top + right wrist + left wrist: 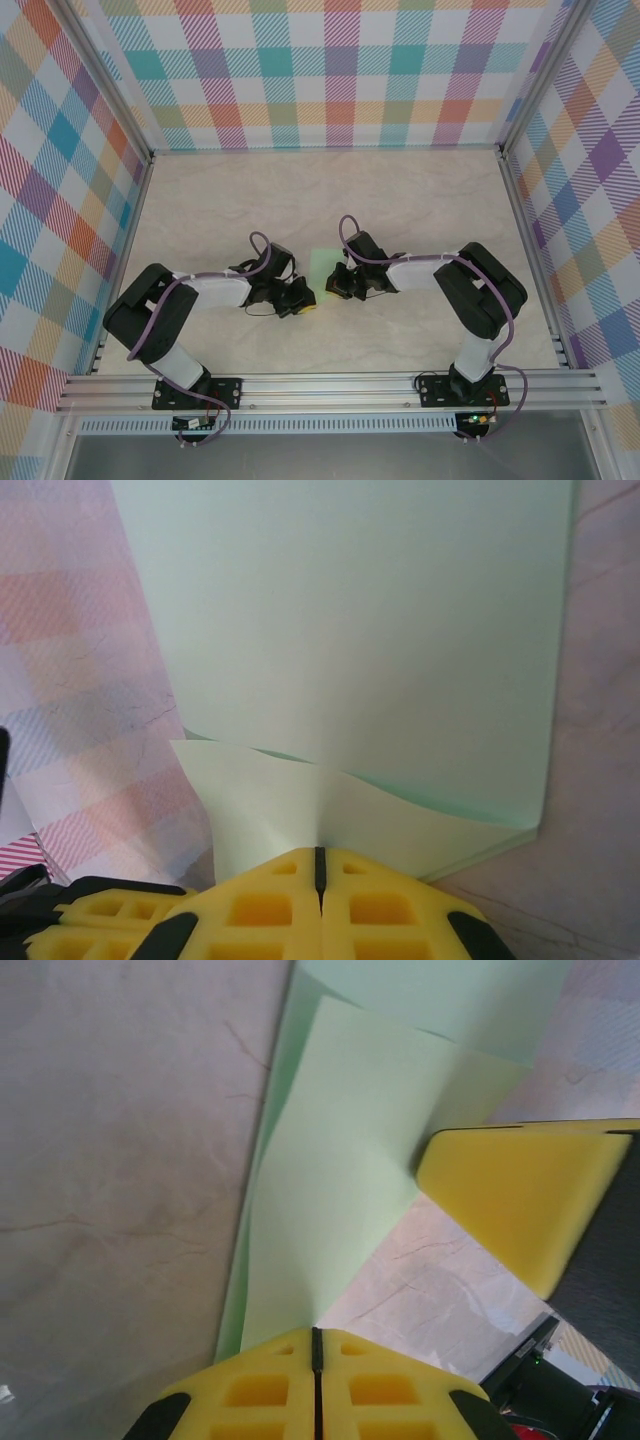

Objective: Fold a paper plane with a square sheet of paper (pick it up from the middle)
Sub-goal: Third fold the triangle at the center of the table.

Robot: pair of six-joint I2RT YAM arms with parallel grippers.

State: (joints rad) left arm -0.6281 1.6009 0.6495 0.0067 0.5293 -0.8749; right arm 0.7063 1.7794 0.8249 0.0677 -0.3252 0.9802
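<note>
A pale, marbled beige table top (200, 210) sits inside walls of pastel plaid cloth (330, 70), with a ribbed aluminium rail (330, 385) along the near edge where the two black arms are bolted. Both arms reach inward and meet near the middle of the table, low over the surface.

Between them lies the square sheet of thin pale mint-green paper (324, 263), just beyond the two gripper heads in the top view. The left gripper (303, 298) has its yellow foam fingers pressed together, and in the left wrist view (316, 1338) they pinch a near corner of the sheet (350, 1160), which rises from the table in two overlapping layers. A yellow finger of the right gripper (520, 1195) touches the sheet's far edge there.

The right gripper (338, 283) is likewise closed. In its wrist view (320, 855) the fingers nip a lifted, curling flap, while the rest of the sheet (350, 630) lies flat beyond.
</note>
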